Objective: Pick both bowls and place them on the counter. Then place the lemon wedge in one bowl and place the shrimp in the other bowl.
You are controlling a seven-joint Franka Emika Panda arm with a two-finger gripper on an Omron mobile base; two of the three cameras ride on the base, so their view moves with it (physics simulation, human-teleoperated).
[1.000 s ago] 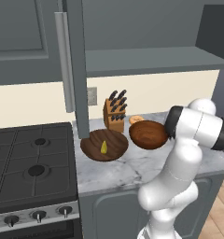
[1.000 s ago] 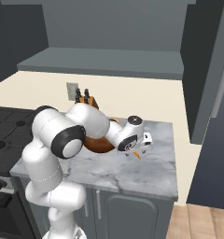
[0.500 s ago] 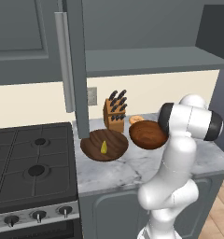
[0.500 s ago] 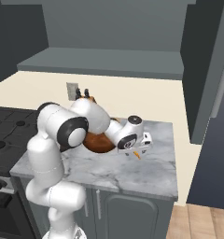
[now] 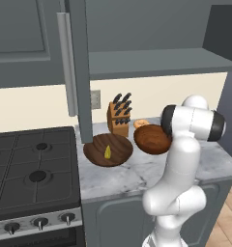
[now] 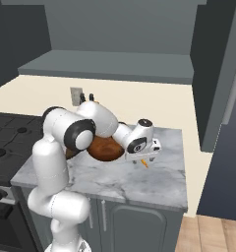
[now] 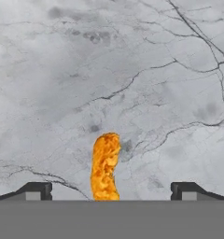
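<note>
Orange shrimp (image 7: 105,166) sits betw. your pincer (image 7: 111,190) tips, jaws wide apart, not touching it; marble table (image 7: 132,70) below, pincer holds nothing.

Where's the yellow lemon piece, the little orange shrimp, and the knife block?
lemon wedge (image 5: 108,152), left base view, its middle.
shrimp (image 7: 105,166), hand view, its curled body.
knife block (image 5: 119,120), left base view, its wooden front.

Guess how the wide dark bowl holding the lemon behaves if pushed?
The wide dark bowl looks low and broad, so it probably slides on the smooth counter rather than tipping. The lemon wedge lies loose inside and may shift.
</note>
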